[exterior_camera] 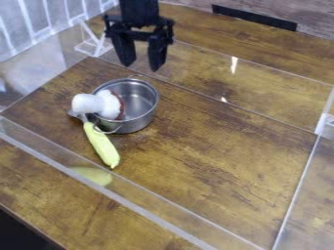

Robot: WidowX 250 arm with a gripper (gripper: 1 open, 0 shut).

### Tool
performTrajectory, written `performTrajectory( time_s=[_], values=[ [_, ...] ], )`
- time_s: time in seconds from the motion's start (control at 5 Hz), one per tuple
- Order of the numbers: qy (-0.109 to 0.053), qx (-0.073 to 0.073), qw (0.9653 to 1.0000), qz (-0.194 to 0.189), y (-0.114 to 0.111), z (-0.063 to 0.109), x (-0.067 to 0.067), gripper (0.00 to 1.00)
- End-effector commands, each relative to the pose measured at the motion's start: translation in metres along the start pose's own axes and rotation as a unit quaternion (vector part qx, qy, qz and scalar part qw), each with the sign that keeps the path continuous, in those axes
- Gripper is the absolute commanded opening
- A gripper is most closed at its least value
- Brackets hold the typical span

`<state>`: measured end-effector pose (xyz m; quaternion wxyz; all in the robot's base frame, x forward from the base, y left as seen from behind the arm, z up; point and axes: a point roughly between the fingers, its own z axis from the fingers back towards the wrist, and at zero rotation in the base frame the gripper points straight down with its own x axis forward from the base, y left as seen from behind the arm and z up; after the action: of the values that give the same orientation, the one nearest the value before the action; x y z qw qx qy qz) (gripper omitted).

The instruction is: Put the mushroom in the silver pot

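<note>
Over the wooden table (222, 137), the tool (139, 56) hangs downward, jaws apart.

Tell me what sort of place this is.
Probably a lab test bench for a robot, not a real kitchen: a wooden tabletop fenced by clear plastic walls, a black gripper hanging above it, and toy food, a mushroom and a yellow-green vegetable, around a small silver pot.

A shiny silver pot (127, 104) holds a mushroom (97, 103) with white stem and reddish-brown cap, beside a yellow-green vegetable (101, 144), all on a dark brown wood-grain table (222, 146) under a black gripper (139, 55).
</note>
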<state>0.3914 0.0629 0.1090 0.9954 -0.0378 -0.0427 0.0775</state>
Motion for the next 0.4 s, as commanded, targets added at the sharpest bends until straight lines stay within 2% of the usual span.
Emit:
performTrajectory(
  time_s=[0.0, 0.2],
  values=[
    [-0.042, -0.008, 0.9991, -0.006, -0.0281, 0.0303, 0.0107, 1.0],
    [-0.045, -0.002, 0.9986, 0.027, -0.0335, 0.027, 0.0112, 1.0]
  ],
)
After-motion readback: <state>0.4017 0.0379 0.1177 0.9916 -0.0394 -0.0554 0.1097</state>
